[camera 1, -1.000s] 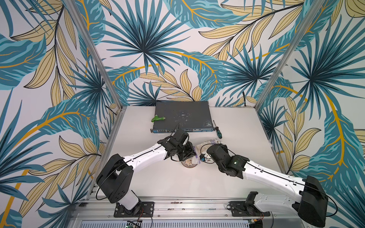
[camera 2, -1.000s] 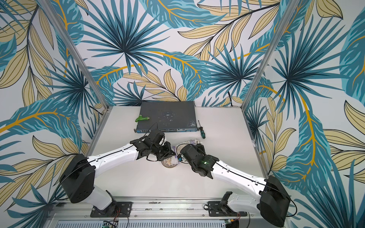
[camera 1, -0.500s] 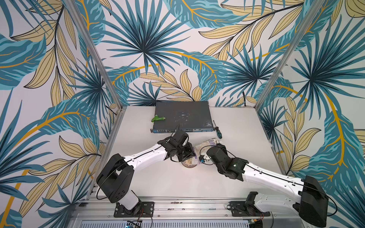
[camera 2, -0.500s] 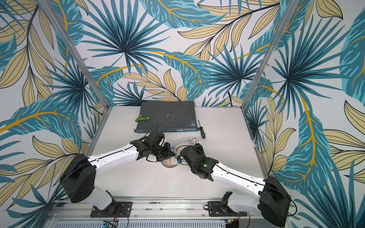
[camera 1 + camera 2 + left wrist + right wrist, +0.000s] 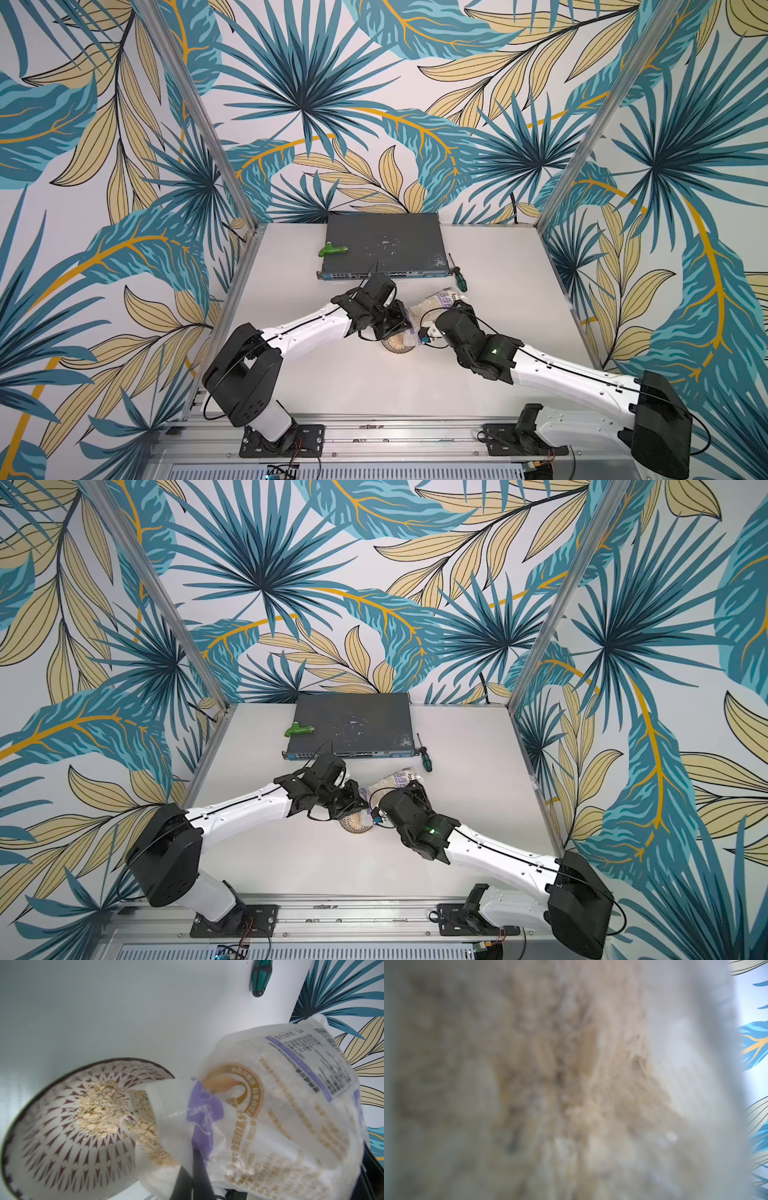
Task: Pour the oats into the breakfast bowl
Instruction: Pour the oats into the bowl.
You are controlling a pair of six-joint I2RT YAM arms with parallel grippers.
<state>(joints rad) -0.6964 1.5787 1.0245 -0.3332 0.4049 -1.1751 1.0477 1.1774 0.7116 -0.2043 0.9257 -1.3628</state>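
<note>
Top views, both: left gripper (image 5: 399, 323) pinched shut on the mouth of oats (image 5: 436, 303) bag, tipped over breakfast bowl (image 5: 394, 350) at mid-table, pale heap inside; right gripper (image 5: 436, 320) clamped part-closed around bag's body, fingers hidden.

Tipped bag (image 5: 280, 1105), oats (image 5: 99, 1105) in the breakfast bowl (image 5: 31, 1126)!
Its open mouth hangs over the rim, flakes heaped at the centre; the left gripper (image 5: 192, 1169) pinches the bag near its mouth.

One each: bowl (image 5: 52, 1136), bag (image 5: 280, 1115), screwdriver (image 5: 459, 278), switch (image 5: 384, 245); two arms (image 5: 307, 328).
</note>
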